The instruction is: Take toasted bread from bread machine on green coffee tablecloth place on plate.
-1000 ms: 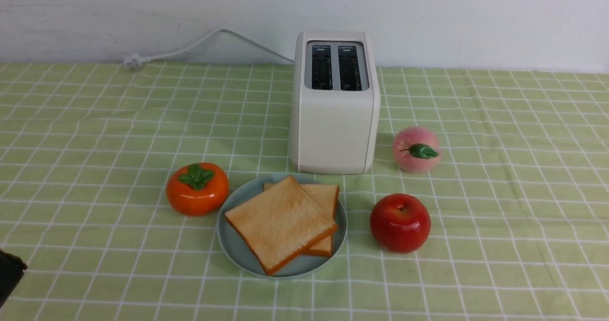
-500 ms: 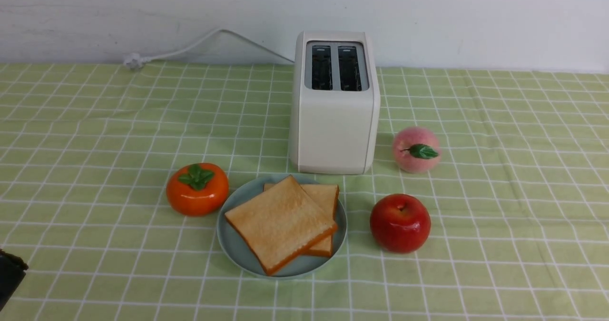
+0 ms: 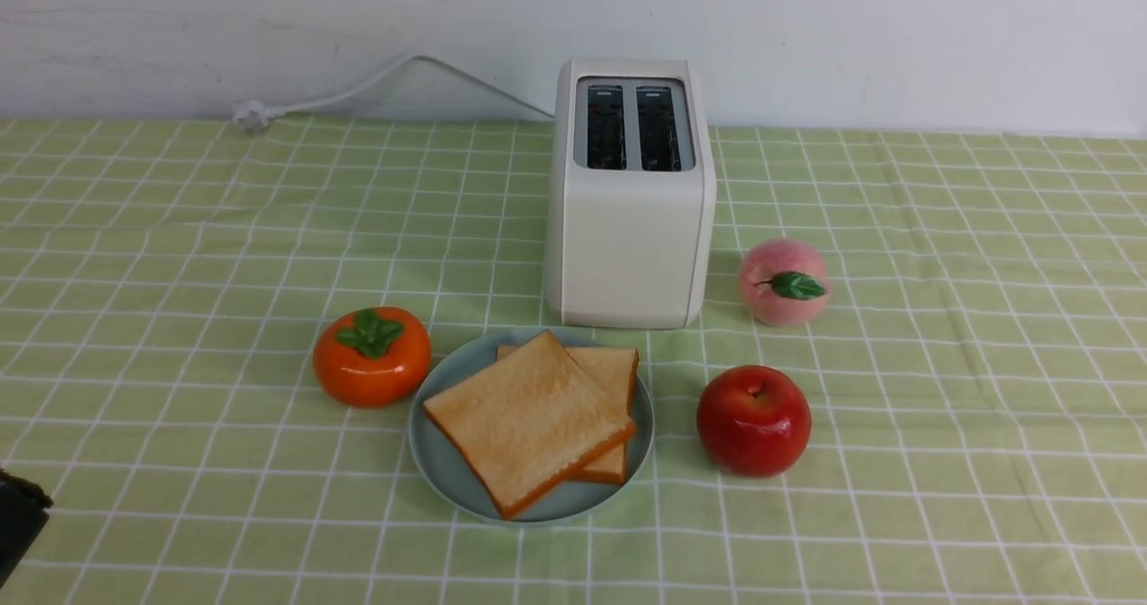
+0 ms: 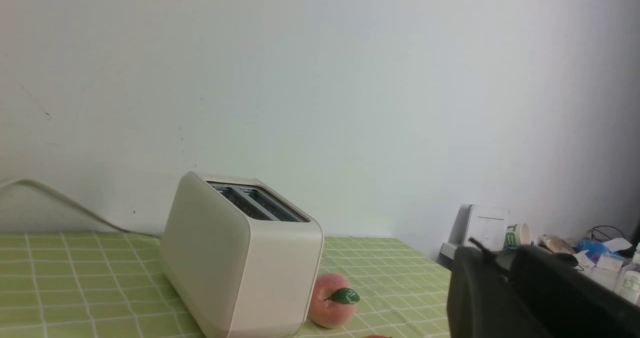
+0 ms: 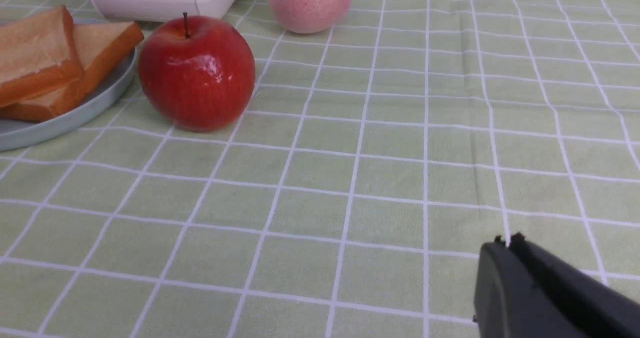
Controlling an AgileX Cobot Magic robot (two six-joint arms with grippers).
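Lies as two overlapping slices of toasted bread on the plate, with the top one askew. Just behind, the bread machine, both slots empty. To the plate's left, a persimmon; to its right, an apple, then a peach farther back. Beneath, the green coffee tablecloth. Has the right gripper closed, holding nothing; cannot tell how the blurred left gripper stands.

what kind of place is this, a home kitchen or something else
Probably a staged tabletop test area rather than a working kitchen: a toaster and a plate of toast sit on a checked cloth, while a wrist view shows assorted clutter beyond.
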